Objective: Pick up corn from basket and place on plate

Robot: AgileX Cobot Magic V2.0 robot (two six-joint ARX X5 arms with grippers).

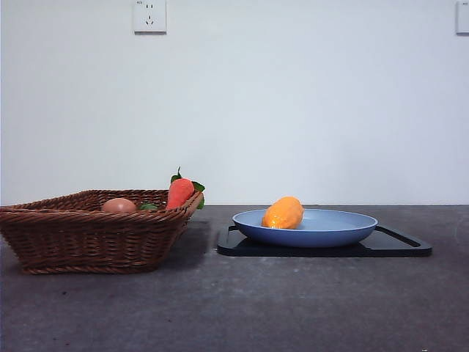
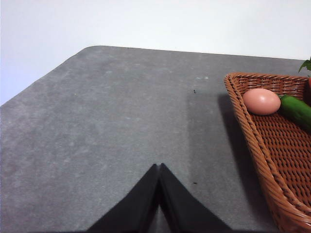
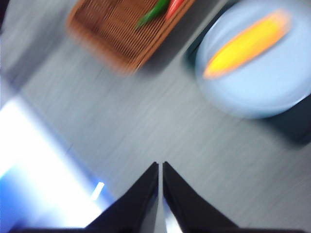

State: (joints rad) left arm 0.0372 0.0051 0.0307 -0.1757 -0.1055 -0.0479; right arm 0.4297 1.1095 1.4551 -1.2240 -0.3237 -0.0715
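The orange-yellow corn (image 1: 283, 213) lies in the blue plate (image 1: 344, 233), toward its left side; the blurred right wrist view shows the corn (image 3: 248, 42) on the plate (image 3: 272, 92) too. The wicker basket (image 1: 80, 235) stands at the left, away from the plate. My left gripper (image 2: 159, 167) is shut and empty over bare table beside the basket (image 2: 252, 141). My right gripper (image 3: 160, 165) is shut and empty, high above the table, apart from plate and basket (image 3: 116, 34). Neither gripper shows in the front view.
A brownish-pink egg (image 1: 119, 205), a red-orange carrot with green leaves (image 1: 179, 192) and a green vegetable (image 2: 297, 109) lie in the basket. A flat black tray (image 1: 399, 246) sits under the plate. The table's edge (image 2: 43, 73) lies beyond the left gripper.
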